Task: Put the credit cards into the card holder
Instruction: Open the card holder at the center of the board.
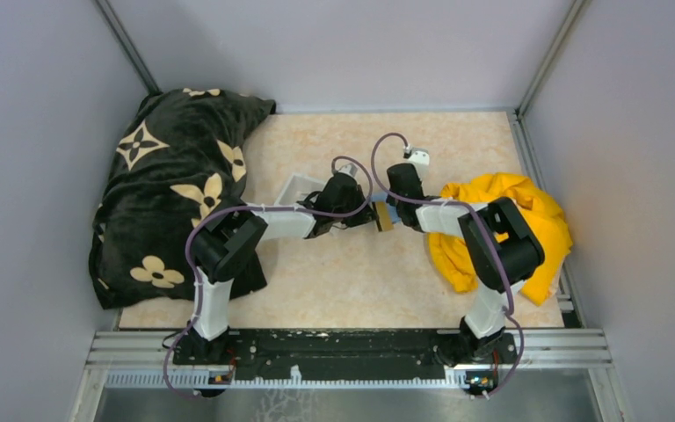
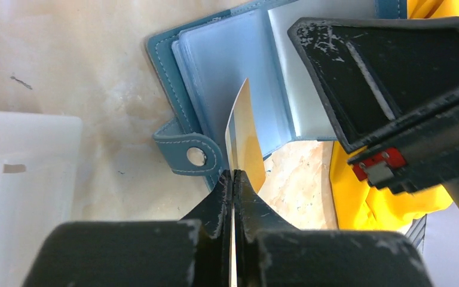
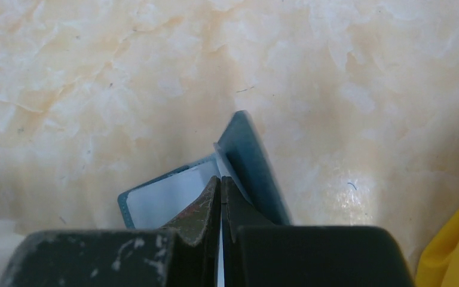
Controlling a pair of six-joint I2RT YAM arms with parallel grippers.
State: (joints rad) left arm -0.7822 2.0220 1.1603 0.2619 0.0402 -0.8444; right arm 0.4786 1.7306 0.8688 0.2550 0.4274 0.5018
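Note:
The card holder (image 2: pixel 215 66), a teal wallet, lies open on the marble table with its clear sleeves showing. My left gripper (image 2: pixel 233 173) is shut on a yellow-tan credit card (image 2: pixel 246 140), which stands on edge with its far end over the wallet's sleeves. My right gripper (image 3: pixel 221 179) is shut on a thin clear sleeve page of the card holder (image 3: pixel 257 161), whose teal cover tilts up beside it. One of its black fingers (image 2: pixel 358 72) reaches over the wallet's right half. From above, both grippers meet at mid-table around the card (image 1: pixel 384 217). No other credit cards are in view.
A clear-white plastic tray (image 1: pixel 297 186) sits just left of the wallet, near my left arm. A black flower-print blanket (image 1: pixel 176 185) covers the left side. A yellow cloth (image 1: pixel 510 220) lies under my right arm, touching the wallet's right edge.

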